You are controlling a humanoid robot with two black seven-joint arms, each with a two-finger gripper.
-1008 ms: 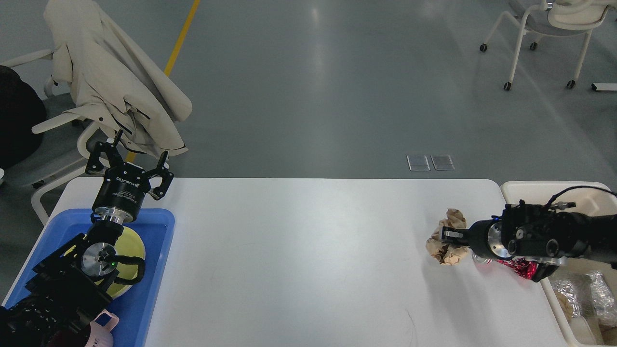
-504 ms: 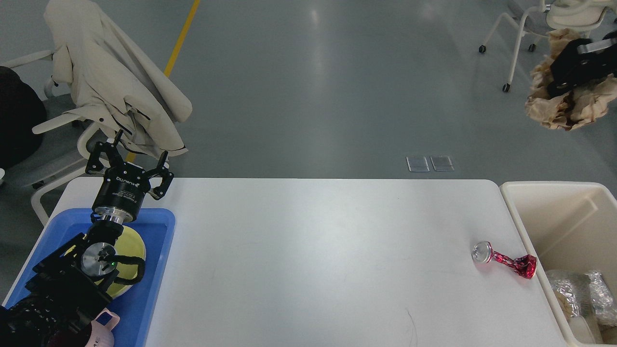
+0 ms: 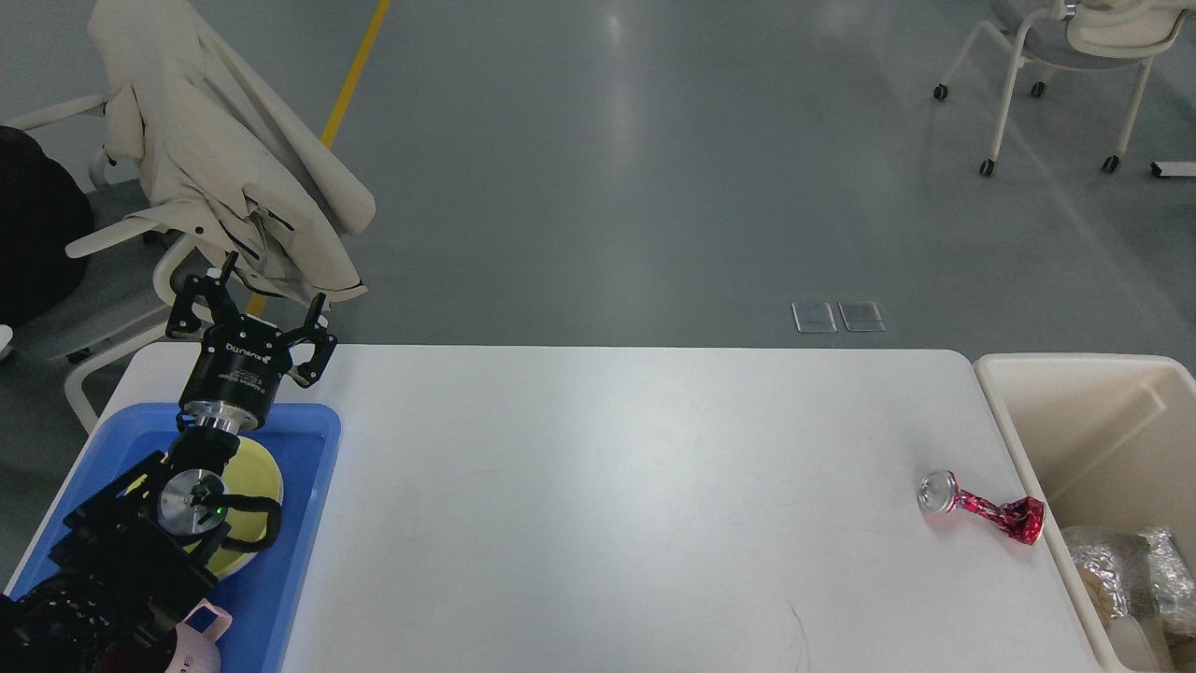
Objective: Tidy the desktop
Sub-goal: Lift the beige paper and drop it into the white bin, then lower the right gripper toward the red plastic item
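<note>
Desktop bench (image 3: 617,486) fills the lower half of your view, with only a crushed red can (image 3: 981,506) near its right edge, beside the bin (image 3: 1028,411). Your left claw (image 3: 249,322) hangs spread over the far-left corner; the right is unseen. Bin the held brown paper next.

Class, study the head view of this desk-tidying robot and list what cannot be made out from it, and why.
- Right gripper: out of the head view entirely, so its state is unknown.
- Yellow object in the blue tray: mostly hidden behind the left arm.
- Bin contents: foil-like wrappings cut off by the right and bottom edges.
- Pink item: cut off at the bottom edge, partly behind the arm.
</note>
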